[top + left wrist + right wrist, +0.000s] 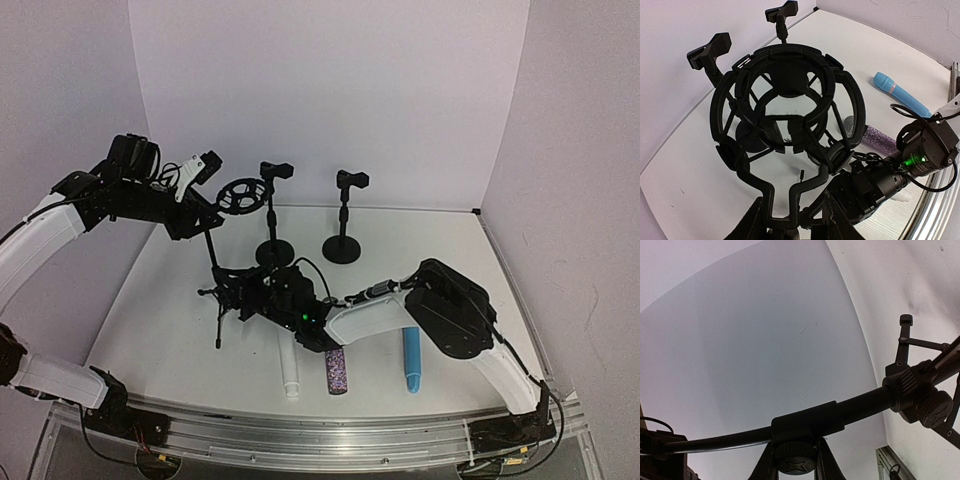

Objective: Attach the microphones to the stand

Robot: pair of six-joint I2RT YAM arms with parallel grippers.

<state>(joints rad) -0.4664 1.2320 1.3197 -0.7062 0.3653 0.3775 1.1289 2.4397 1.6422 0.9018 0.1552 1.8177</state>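
Two claws, both engaged. Left gripper [790,227] pinches the stem of the black ring-shaped shock mount [785,100]; right gripper [796,452] is clamped tight on the black tripod stand pole [860,405]. All-white stick microphone [290,380], purple-glitter microphone [336,372] and light blue microphone [411,362] lie on the white table [150,320] at lower centre of the top view, just below the right claw, long axes near-to-far. Right arm is nearer. Its forearm hides the white and purple heads there.

Top looks down; wrists (close-up) share stand [855,407].

Purple-glitter microphone [336,372], blue microphone [411,362]
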